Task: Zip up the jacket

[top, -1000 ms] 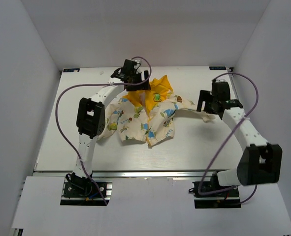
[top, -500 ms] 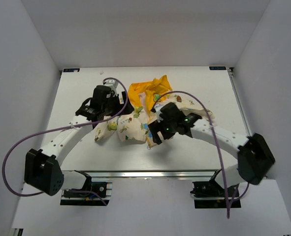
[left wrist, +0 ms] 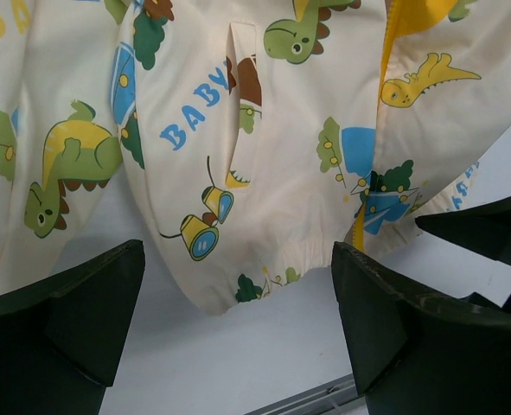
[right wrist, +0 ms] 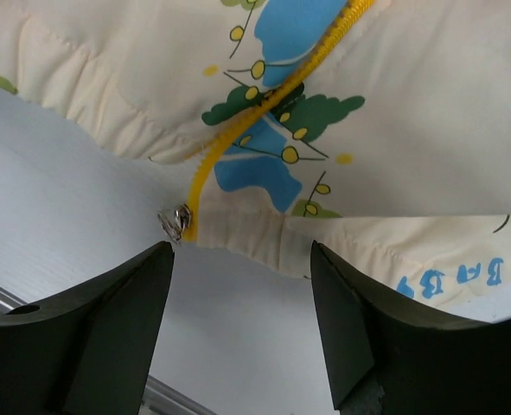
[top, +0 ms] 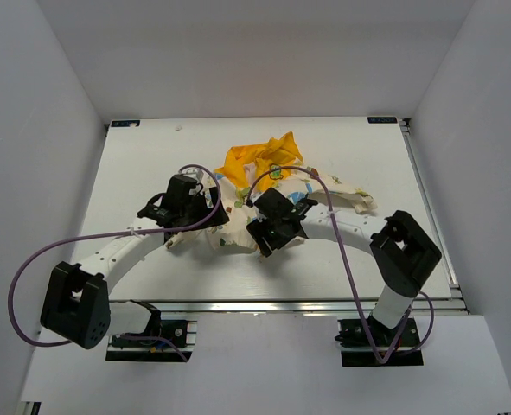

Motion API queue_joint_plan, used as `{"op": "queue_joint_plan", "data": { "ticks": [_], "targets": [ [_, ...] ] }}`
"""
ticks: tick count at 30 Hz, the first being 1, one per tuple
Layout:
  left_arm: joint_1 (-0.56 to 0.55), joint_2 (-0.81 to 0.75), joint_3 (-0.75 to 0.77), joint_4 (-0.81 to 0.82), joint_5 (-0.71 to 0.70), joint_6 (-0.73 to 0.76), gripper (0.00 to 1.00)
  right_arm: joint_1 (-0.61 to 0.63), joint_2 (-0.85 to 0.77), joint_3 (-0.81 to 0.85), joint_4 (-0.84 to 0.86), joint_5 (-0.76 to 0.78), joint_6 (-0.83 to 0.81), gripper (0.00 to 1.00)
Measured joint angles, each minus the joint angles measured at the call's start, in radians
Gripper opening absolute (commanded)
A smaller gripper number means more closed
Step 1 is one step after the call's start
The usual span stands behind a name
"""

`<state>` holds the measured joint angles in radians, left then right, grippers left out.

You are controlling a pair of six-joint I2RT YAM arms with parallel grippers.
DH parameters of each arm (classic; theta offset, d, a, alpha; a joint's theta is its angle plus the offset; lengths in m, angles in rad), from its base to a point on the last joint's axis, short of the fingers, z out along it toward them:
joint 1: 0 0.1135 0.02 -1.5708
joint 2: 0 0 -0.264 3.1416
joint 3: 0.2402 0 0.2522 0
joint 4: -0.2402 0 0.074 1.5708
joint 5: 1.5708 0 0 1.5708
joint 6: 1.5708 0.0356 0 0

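Observation:
The jacket [top: 238,207] lies crumpled at the table's middle, cream with dinosaur prints, its yellow hood [top: 257,159] toward the back. My left gripper [top: 201,216] is open and empty over the jacket's left front panel; in its wrist view [left wrist: 238,337] the hem [left wrist: 264,285] sits just beyond the fingertips. My right gripper [top: 271,233] is open and empty at the jacket's bottom edge. In its wrist view [right wrist: 238,328] the yellow zipper tape [right wrist: 264,95] runs down to a small metal slider [right wrist: 175,221] just beyond the left finger [right wrist: 91,337].
A sleeve [top: 346,192] stretches out to the right. The table's metal front rail [top: 255,303] runs close below the jacket's hem. White walls enclose the table on three sides.
Both arms have swung from the jacket's far side and right side down to its near hem. The jacket lies much as it did before.

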<state>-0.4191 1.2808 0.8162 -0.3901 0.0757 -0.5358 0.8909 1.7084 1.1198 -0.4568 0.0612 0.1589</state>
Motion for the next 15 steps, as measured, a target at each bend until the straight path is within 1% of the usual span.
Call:
{"op": "queue_joint_plan", "data": {
  "ticks": [3, 5, 7, 12, 15],
  "targets": [
    [0.0, 0.0, 0.0, 0.006, 0.003, -0.005, 0.98, 0.007, 0.015, 0.004, 0.014, 0.015, 0.011, 0.7],
    [0.0, 0.0, 0.0, 0.006, 0.003, -0.006, 0.98, 0.007, 0.027, 0.004, 0.02, 0.026, 0.018, 0.67],
    [0.0, 0.0, 0.0, 0.006, 0.003, -0.007, 0.98, 0.007, 0.046, 0.004, 0.032, 0.039, 0.023, 0.62],
    [0.0, 0.0, 0.0, 0.006, 0.004, -0.007, 0.98, 0.007, 0.1, 0.009, 0.072, 0.053, 0.044, 0.61],
    [0.0, 0.0, 0.0, 0.006, 0.005, -0.008, 0.98, 0.007, 0.108, 0.011, 0.095, 0.06, 0.055, 0.65]
  ]
}}
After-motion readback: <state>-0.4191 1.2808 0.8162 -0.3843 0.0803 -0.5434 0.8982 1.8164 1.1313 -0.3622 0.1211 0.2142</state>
